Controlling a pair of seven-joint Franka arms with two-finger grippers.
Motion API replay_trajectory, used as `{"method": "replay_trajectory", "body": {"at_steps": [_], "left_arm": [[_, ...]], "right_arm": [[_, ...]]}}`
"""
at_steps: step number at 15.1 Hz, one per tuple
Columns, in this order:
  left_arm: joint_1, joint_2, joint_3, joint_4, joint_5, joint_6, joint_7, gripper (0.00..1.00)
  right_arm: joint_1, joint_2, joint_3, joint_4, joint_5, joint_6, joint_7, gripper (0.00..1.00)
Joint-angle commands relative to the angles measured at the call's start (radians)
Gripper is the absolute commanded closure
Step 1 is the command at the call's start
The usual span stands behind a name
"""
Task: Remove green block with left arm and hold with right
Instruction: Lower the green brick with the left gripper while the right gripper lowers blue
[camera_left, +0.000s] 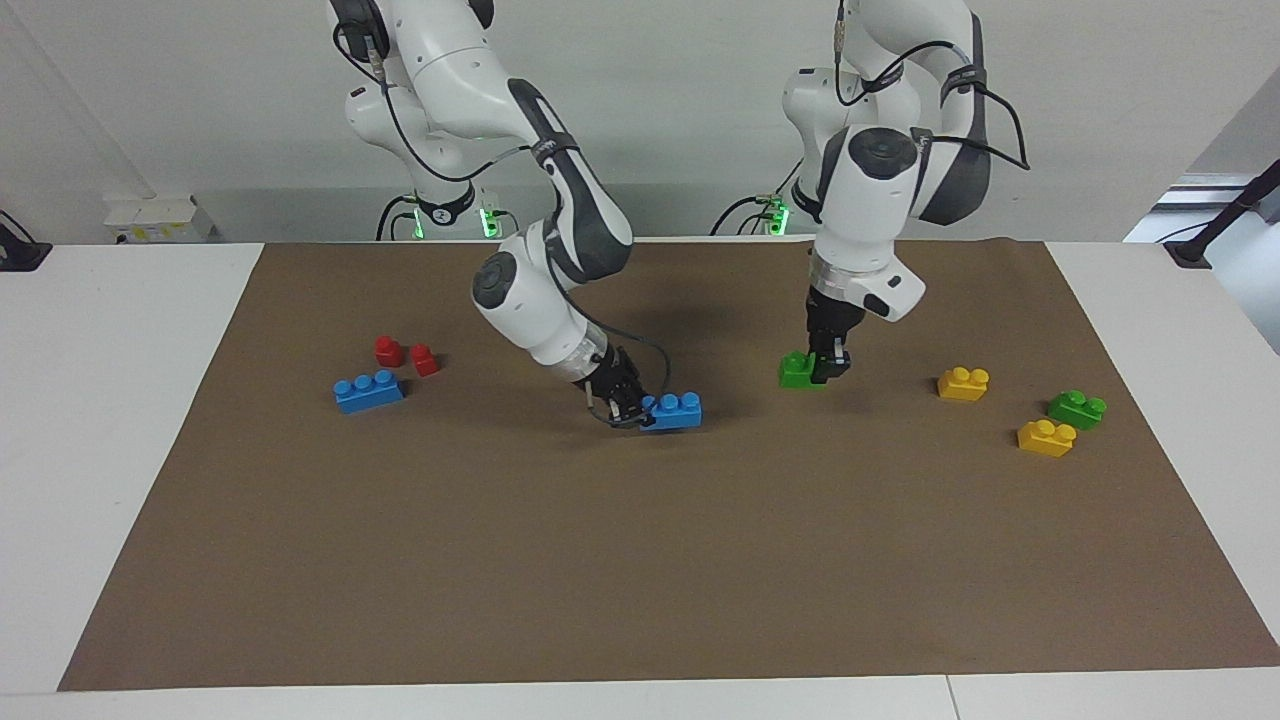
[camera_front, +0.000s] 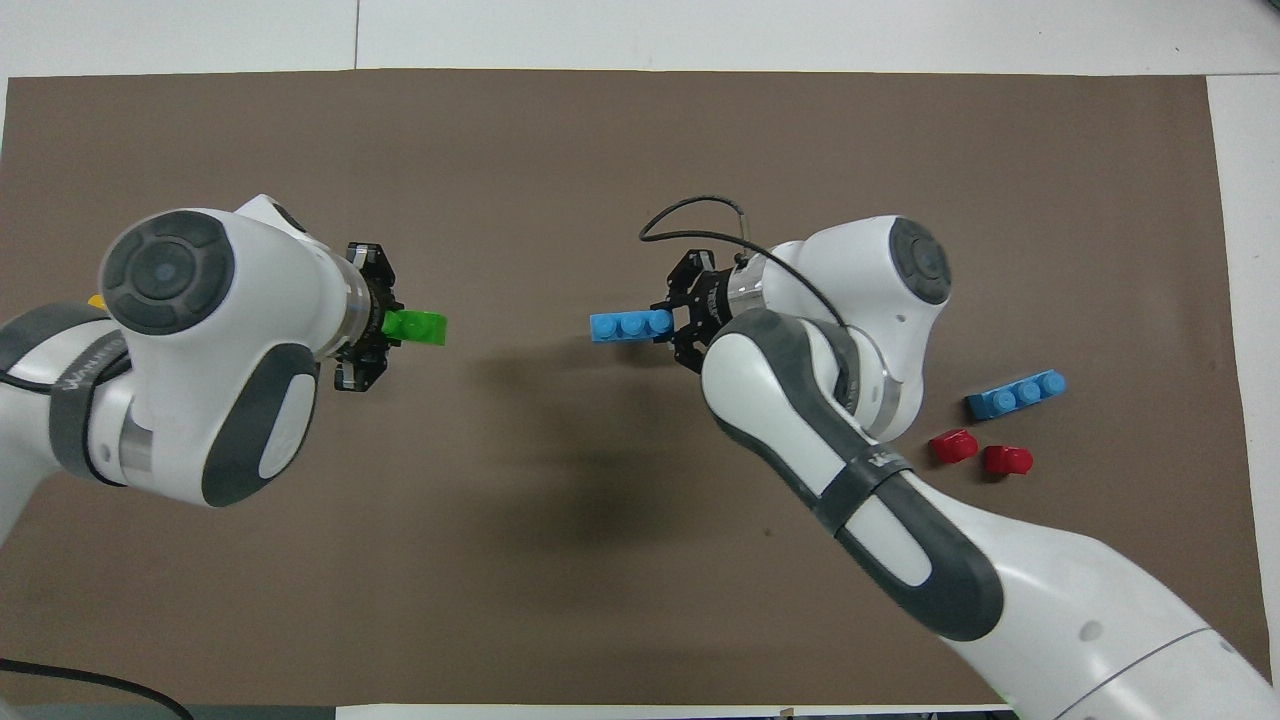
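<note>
Over the worktop (camera_left: 640, 560), the right end effector (camera_left: 628, 412) is closed on the end of a blue brick (camera_left: 675, 410) held above mid-mat. The left end effector (camera_left: 829, 368) pinches one end of the green block (camera_left: 798, 370), which is held well above the worktop toward the left arm's end.

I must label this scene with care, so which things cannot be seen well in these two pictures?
- Overhead view: the left arm hides the yellow bricks and the darker green brick; only a yellow sliver shows.
- Facing view: the left gripper covers one end of the green block.
- Both views: the right gripper covers one end of the blue brick.
</note>
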Motion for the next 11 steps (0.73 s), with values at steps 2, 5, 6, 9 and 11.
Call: {"method": "replay_trajectory", "body": {"at_steps": [2, 5, 6, 9, 11], "left_arm": [[0.172, 0.001, -0.006, -0.004, -0.101, -0.010, 0.398, 1.00], [0.261, 0.018, -0.004, -0.010, -0.108, 0.003, 0.584, 1.00], [0.288, 0.042, -0.006, -0.006, -0.108, 0.016, 0.636, 1.00], [0.322, 0.106, -0.003, 0.002, -0.105, 0.089, 0.696, 1.00], [0.342, 0.165, -0.003, 0.035, -0.095, 0.134, 0.711, 1.00]], "right_arm": [[-0.231, -0.050, 0.010, 0.012, -0.050, -0.214, -0.207, 1.00], [-0.389, -0.056, 0.009, 0.000, -0.119, -0.320, -0.362, 1.00], [-0.435, -0.058, 0.009, -0.008, -0.133, -0.334, -0.394, 1.00], [-0.517, -0.064, 0.009, -0.041, -0.149, -0.340, -0.459, 1.00], [-0.538, -0.056, 0.009, -0.051, -0.149, -0.329, -0.471, 1.00]]}}
